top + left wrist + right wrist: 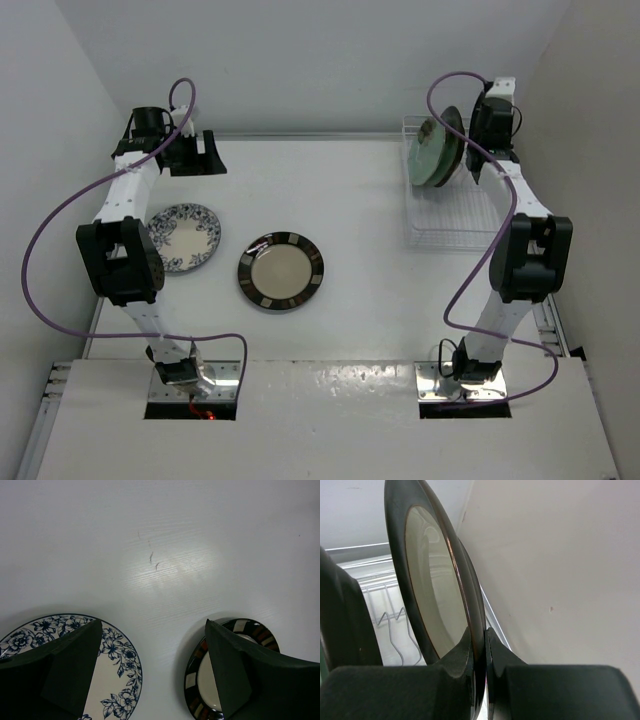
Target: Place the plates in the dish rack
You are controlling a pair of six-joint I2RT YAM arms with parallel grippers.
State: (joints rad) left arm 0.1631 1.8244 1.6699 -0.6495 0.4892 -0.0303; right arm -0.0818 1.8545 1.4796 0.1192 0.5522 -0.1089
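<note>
Wall (pixel 560 555); right claw (pixel 486 637) tight on plate (pixel 432 580)

You are looking at a white table (pixel 350 200) boxed in by plain pale walls: a back wall (pixel 320 60), a left wall (pixel 45 120) and a right wall (pixel 595 130). Along the near edge you see a glossy white panel (pixel 330 420) catching the light. In the left wrist view, your tabletop shows a soft glare patch (pixel 175 567) beside a few faint scratches (pixel 151 557).
</note>
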